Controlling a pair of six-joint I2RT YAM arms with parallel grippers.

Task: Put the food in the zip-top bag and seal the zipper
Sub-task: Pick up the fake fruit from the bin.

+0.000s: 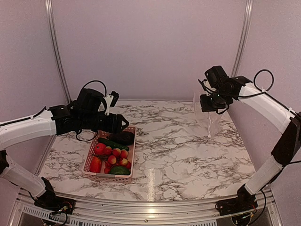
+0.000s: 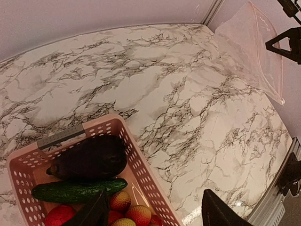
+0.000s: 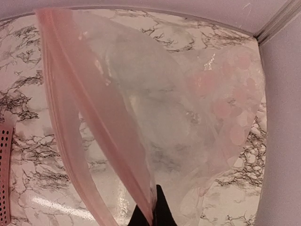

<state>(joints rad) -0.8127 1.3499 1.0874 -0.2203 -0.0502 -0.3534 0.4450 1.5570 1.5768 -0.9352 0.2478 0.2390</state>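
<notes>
The food lies in a pink basket [image 1: 90, 162]: a dark eggplant [image 1: 123, 137] [image 2: 89, 157] at the far end, a green cucumber [image 1: 112, 143] [image 2: 77, 190] beside it, and red and yellow-red pieces [image 1: 113, 156] [image 2: 138, 214] nearer. My left gripper [image 1: 120, 123] [image 2: 155, 214] hangs open above the basket's far right side, holding nothing. My right gripper [image 1: 210, 106] [image 3: 153, 212] is shut on the mouth edge of the clear zip-top bag [image 1: 210, 121] [image 3: 188, 108] [image 2: 254, 52]. The bag hangs from it above the table's far right. The zipper [image 3: 94, 113] runs as a pink strip up from the fingers.
The marble table [image 1: 178, 150] lies bare between basket and bag. Pale walls close in behind and at both sides, with a metal rail [image 1: 141, 207] along the near edge. The basket's perforated wall [image 3: 4, 174] shows at the left edge of the right wrist view.
</notes>
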